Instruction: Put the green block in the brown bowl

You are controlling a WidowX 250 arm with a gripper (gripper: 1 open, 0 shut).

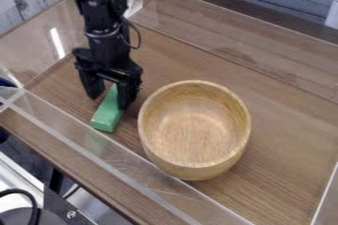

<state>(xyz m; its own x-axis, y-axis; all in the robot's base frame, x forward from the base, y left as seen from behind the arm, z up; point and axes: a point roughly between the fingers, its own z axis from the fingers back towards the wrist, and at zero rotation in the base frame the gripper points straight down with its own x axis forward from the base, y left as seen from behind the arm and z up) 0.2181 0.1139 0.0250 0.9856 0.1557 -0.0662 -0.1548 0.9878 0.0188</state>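
The green block (110, 113) lies flat on the wooden table, just left of the brown bowl (196, 127). My gripper (110, 88) points straight down over the block's far end, open, with one finger on each side of the bar. The block's upper end is hidden behind the fingers (129, 92). I cannot tell whether the fingers touch it. The bowl is round, light tan wood with thick walls, and it holds nothing.
A clear plastic wall (79, 140) runs along the table's near edge, close to the block. Bare wooden table (251, 61) stretches behind and right of the bowl. A low rim bounds the far side.
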